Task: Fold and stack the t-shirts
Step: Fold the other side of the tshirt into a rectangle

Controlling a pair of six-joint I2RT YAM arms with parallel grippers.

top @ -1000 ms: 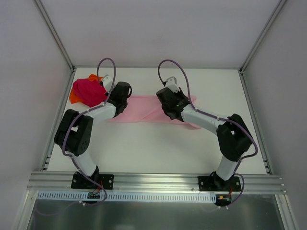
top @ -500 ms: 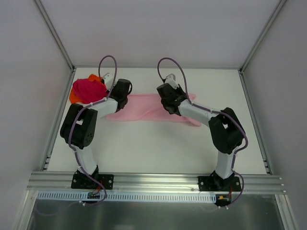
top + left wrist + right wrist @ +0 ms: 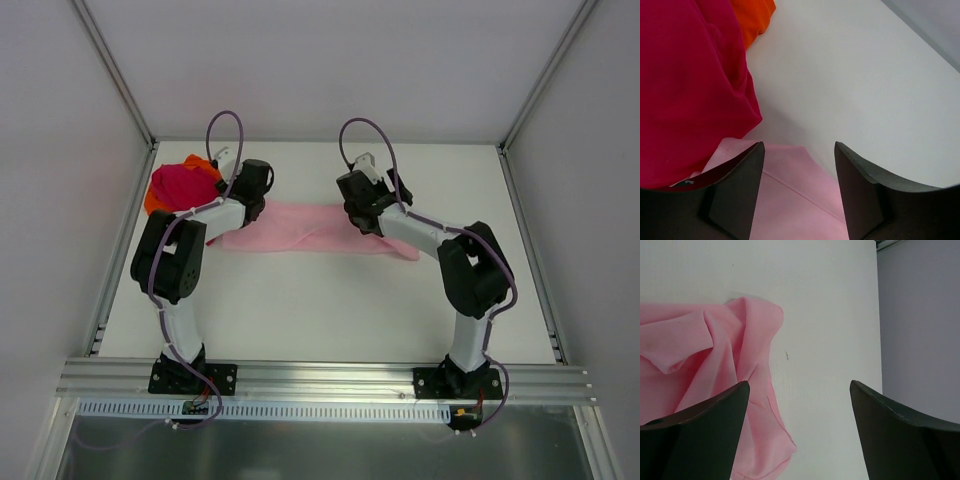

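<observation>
Top view: I see the orange t-shirt (image 3: 150,203) only as a rim; the rest lies under the magenta t-shirt (image 3: 185,188). The left arm (image 3: 215,212) covers the left end of the light pink t-shirt (image 3: 300,228), and the right arm (image 3: 420,232) covers part of its right end. I cannot make out finger positions from above.

Left wrist view: the picture's edges cut off the magenta and orange cloth. The fingers of the left hand (image 3: 798,150) mask pink cloth.

Right wrist view: the pink cloth runs off two edges and passes behind one finger of the right hand (image 3: 799,387).
</observation>
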